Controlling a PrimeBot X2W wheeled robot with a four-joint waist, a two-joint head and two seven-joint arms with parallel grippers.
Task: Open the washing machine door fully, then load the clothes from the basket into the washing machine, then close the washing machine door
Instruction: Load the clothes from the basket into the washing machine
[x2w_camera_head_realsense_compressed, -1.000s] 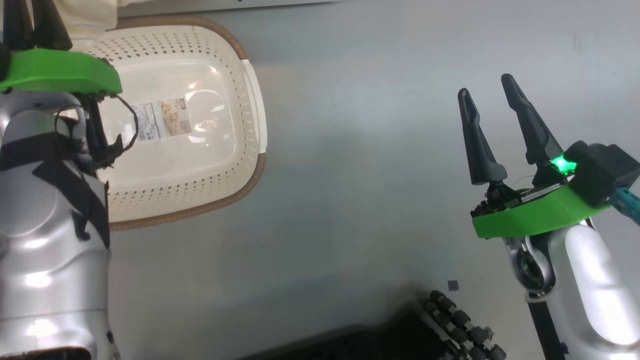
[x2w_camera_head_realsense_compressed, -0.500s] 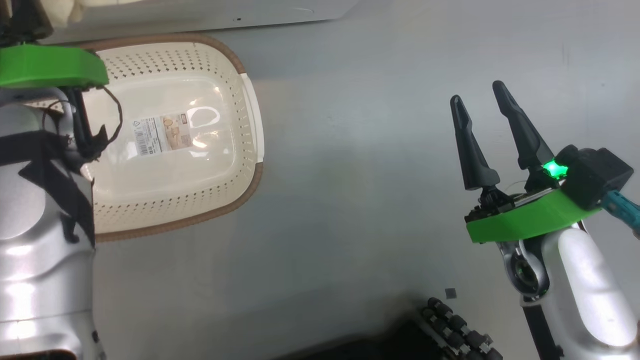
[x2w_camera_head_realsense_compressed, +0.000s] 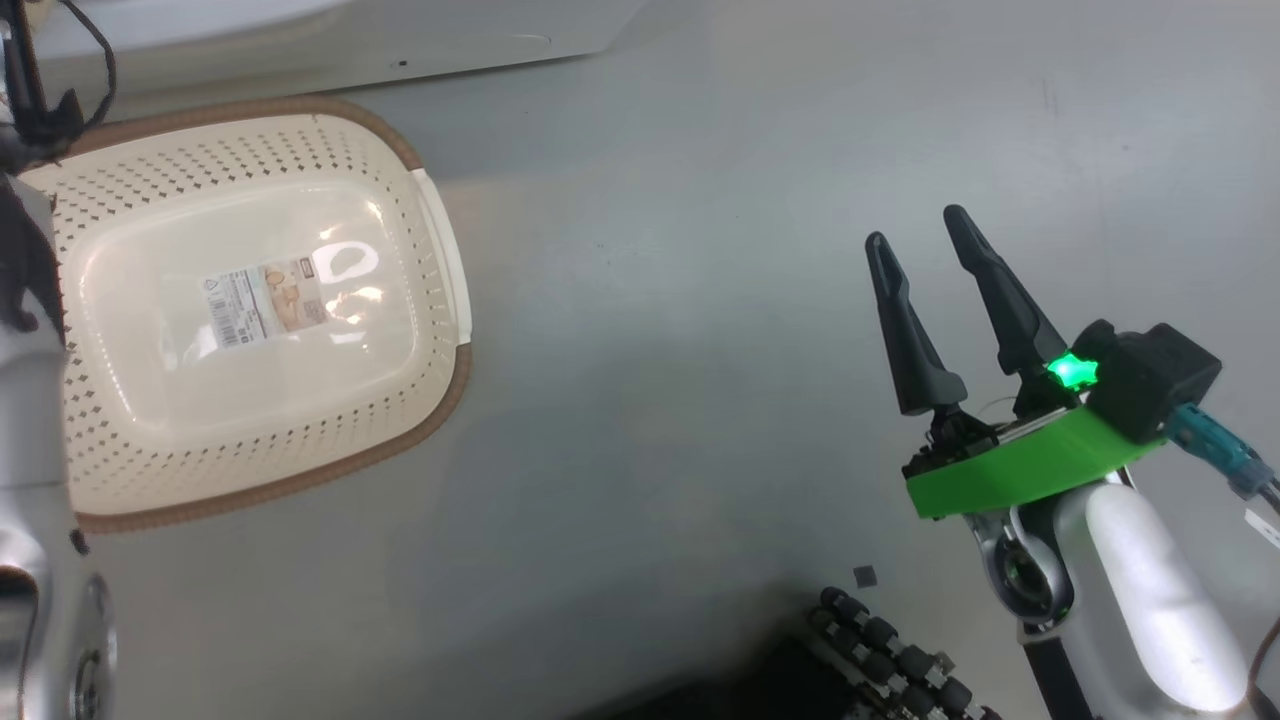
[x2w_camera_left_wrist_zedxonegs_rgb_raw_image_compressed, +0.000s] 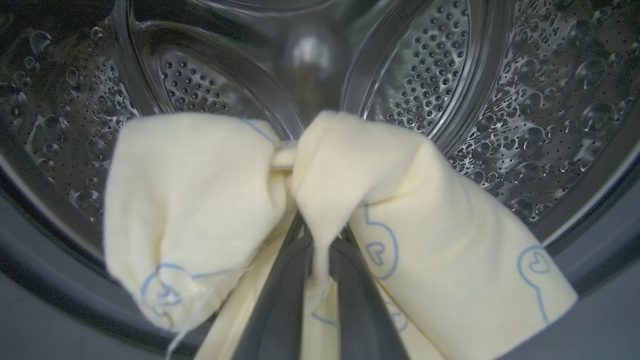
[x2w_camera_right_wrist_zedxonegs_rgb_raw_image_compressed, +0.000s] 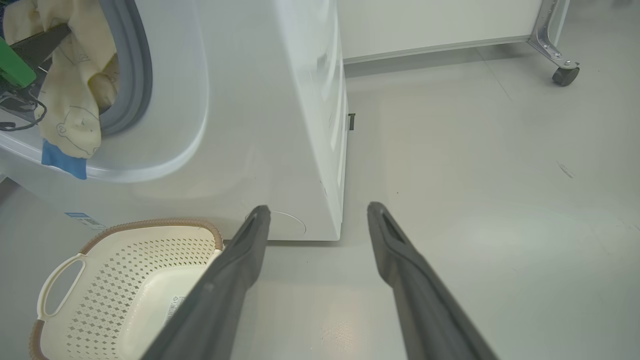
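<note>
As the clothes (x2w_camera_left_wrist_zedxonegs_rgb_raw_image_compressed: 200, 200) are clamped by the left gripper (x2w_camera_left_wrist_zedxonegs_rgb_raw_image_compressed: 320, 240) in the washing machine's (x2w_camera_left_wrist_zedxonegs_rgb_raw_image_compressed: 525, 100) mouth, loading is judged underway; release deeper inside is called for next. The right gripper (x2w_camera_head_realsense_compressed: 917, 228) is spread wide.

Cream, blue-printed clothes (x2w_camera_left_wrist_zedxonegs_rgb_raw_image_compressed: 190, 200) hang, apparently half inside, at the washing machine's (x2w_camera_right_wrist_zedxonegs_rgb_raw_image_compressed: 250, 150) mouth; the cream perforated basket (x2w_camera_head_realsense_compressed: 200, 455) stands before it.

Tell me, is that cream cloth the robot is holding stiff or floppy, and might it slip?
Likely floppy: the clothes bunch and sag either side of the shut left gripper. Probably light, since a thin pinch carries them. A blue-patched end droops over the washing machine opening, so it may snag.
</note>
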